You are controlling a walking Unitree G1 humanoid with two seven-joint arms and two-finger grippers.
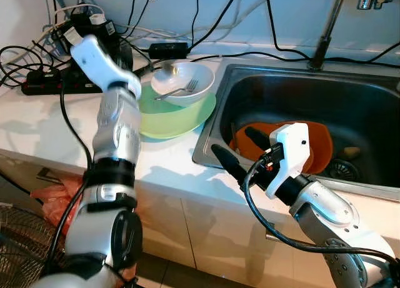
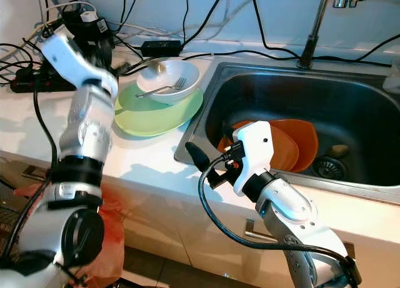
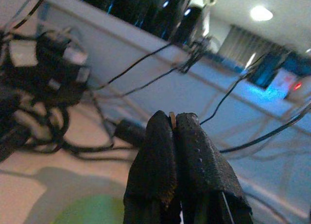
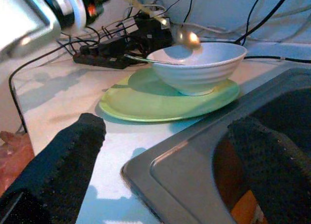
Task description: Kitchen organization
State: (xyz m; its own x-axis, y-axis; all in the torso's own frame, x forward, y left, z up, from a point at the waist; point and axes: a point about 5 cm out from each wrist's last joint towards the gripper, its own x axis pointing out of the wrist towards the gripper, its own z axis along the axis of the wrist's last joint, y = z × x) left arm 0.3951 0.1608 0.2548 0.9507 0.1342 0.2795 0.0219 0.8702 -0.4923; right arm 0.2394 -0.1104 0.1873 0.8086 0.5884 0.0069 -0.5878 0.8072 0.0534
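Right fingers (image 1: pixel 237 152) spread at sink (image 1: pixel 294 82) rim

Kitchen counter and steel sink

A white countertop (image 1: pixel 37 129) meets a pale wall (image 1: pixel 294 13); cream cabinet fronts (image 1: pixel 206 232) stand below; a ceiling lamp (image 3: pixel 261 12) glows.

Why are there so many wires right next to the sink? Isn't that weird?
Yes, that looks odd. A black power strip and tangled cables lie on the counter beside the dishes, and more cables trail along the wall behind the sink, near the faucet.
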